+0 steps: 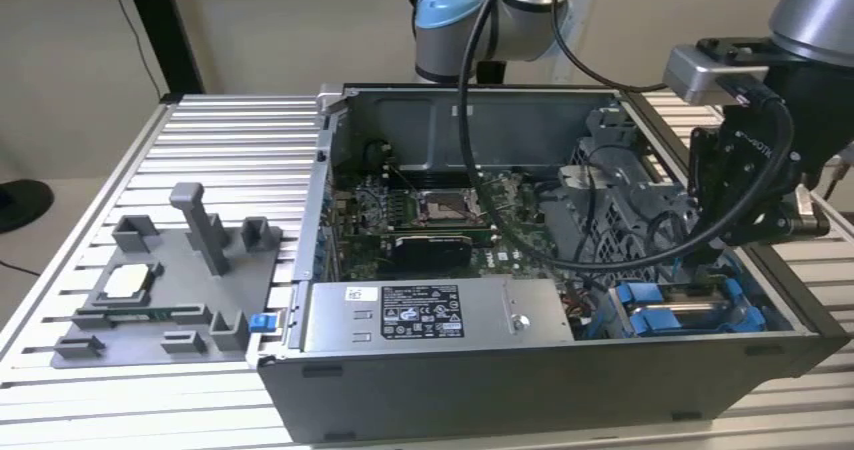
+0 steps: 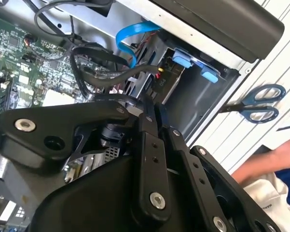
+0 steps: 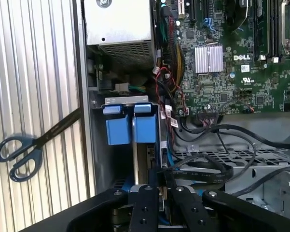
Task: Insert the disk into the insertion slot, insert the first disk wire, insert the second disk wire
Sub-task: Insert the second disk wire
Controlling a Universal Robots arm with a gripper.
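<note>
- Disk [image 1: 687,292] sits in the insertion slot [image 1: 747,315] at the computer case's [image 1: 534,390] corner on the exterior view's right; we see its blue carrier tabs [image 3: 128,128] in the first wrist view.
- We see the gripper [image 3: 160,181] low inside the case, right at the disk's end, among black cables [image 3: 217,171].
- Its fingers [image 2: 149,145] look pressed together; whether they pinch a wire we cannot tell.
- Scissors [image 3: 24,150] lie on the table [image 1: 200,130] beside the case.

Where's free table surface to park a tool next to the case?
Bare ribbed aluminium table between the grey plastic fixture tray and the open grey computer case, and behind the tray. Crowded: the case's corner by the blue drive carriers, where the black gripper hangs among black cables; blue-handled scissors lie alongside.
</note>
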